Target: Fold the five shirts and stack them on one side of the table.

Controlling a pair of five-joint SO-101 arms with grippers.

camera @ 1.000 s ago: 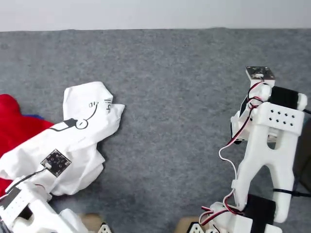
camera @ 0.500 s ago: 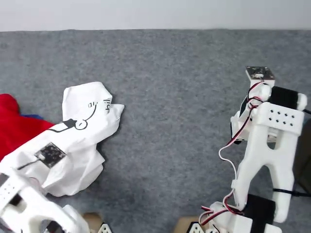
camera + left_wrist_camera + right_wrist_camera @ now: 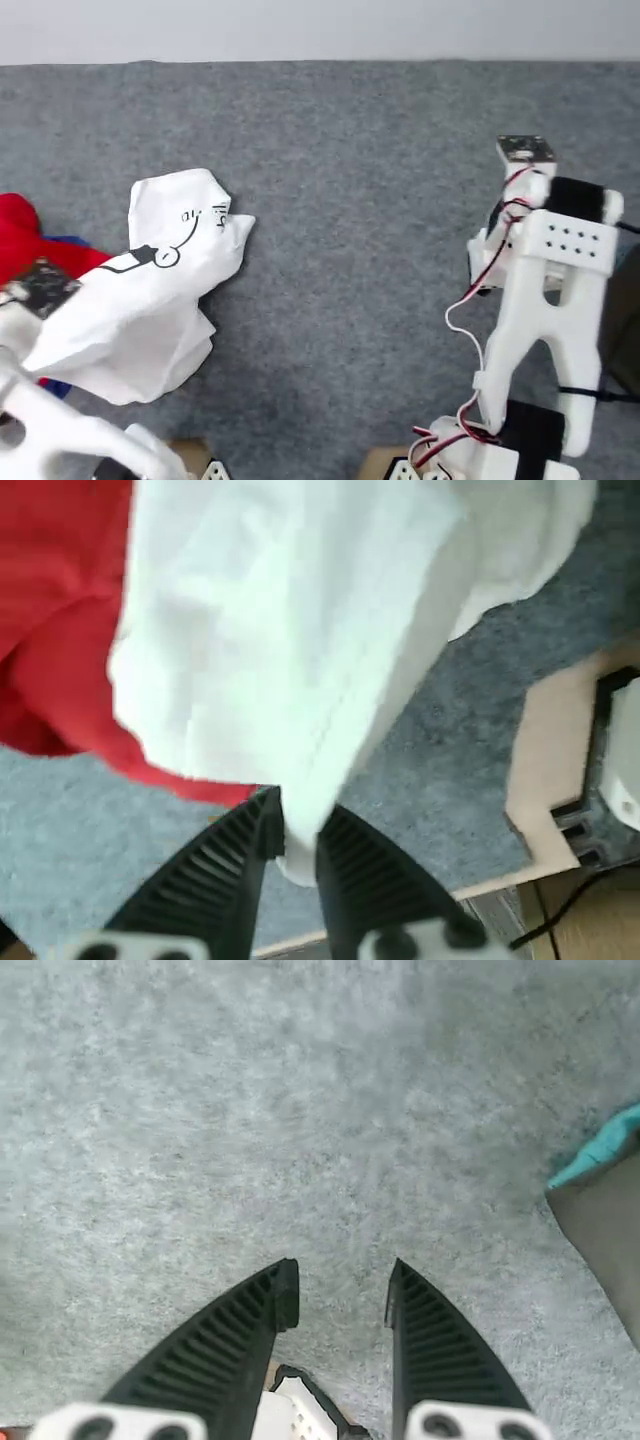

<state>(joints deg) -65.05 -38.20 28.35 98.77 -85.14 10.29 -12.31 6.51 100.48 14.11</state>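
The left gripper point(image 3: 298, 825) is clenched on a thin, bunched fold of the white shirt point(image 3: 290, 650), with the cloth pinched right at the tips of its ribbed fingers point(image 3: 240, 850). That shallow hold is the first risk: a pull across the grey table cover point(image 3: 380, 200) could drag the fold out of the pinch. The shirt is crumpled rather than spread, so laying it down from here may trap creases or double a sleeve under the body. It also lies partly over the red shirt point(image 3: 28, 250) at the table's left edge, where a sliver of blue fabric point(image 3: 62, 241) shows. Friction could haul the red shirt along with it. The right gripper point(image 3: 340, 1285) hangs released over bare cover, well apart from the white shirt. Nothing pins the shirt's far end, and the whole garment may slide instead of unfolding.
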